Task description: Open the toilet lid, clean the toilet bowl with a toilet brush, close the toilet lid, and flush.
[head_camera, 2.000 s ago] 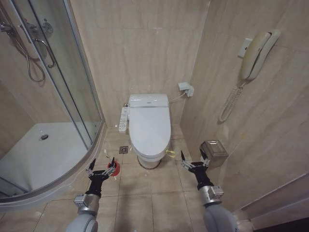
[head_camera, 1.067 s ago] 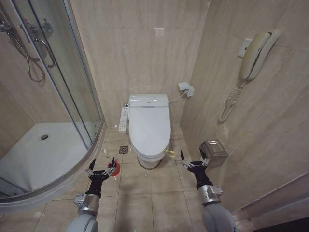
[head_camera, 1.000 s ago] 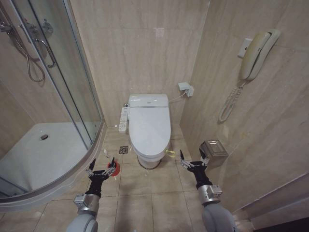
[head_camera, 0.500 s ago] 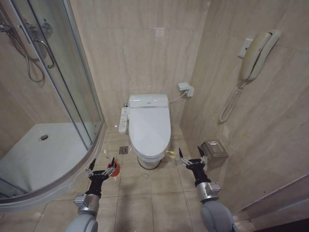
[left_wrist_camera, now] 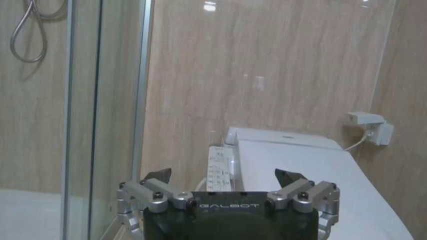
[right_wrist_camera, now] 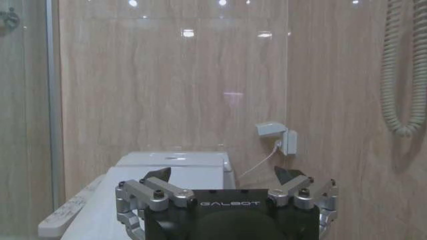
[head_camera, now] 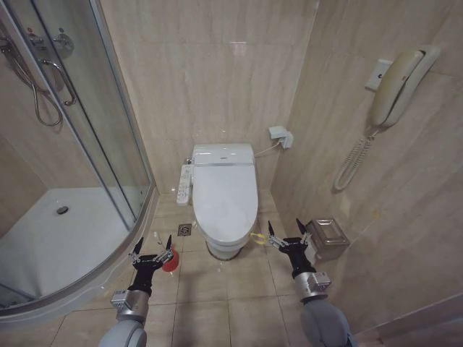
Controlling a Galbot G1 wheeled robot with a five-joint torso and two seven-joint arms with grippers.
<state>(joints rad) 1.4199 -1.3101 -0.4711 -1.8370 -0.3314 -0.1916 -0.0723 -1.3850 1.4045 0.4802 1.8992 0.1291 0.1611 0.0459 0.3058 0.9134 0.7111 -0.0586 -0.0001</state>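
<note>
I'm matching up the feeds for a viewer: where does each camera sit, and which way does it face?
Head view: high, looking down at the toilet lid; both arms show.
Left wrist view: behind the left gripper, jaws open, facing the lid.
Right wrist view: behind the right gripper, jaws open, facing the wall.
All three share the lid and wall socket.

- The toilet lid, at the centre of the head view, is smooth white plastic with a soft gloss.
- The walls are polished beige stone-look tile, glossy enough to mirror ceiling lights at 12 o'clock.
- The floor tiles at 6 o'clock look similar, with a duller sheen.
- The shower screen at 9 o'clock is clear glass in bright metal framing.
- The bin at 4 o'clock is brushed metal.
- The left gripper and right gripper pair silvery bare-metal knuckles with matt black bodies.
- The toilet brush base at 7 o'clock looks like red plastic.
</note>
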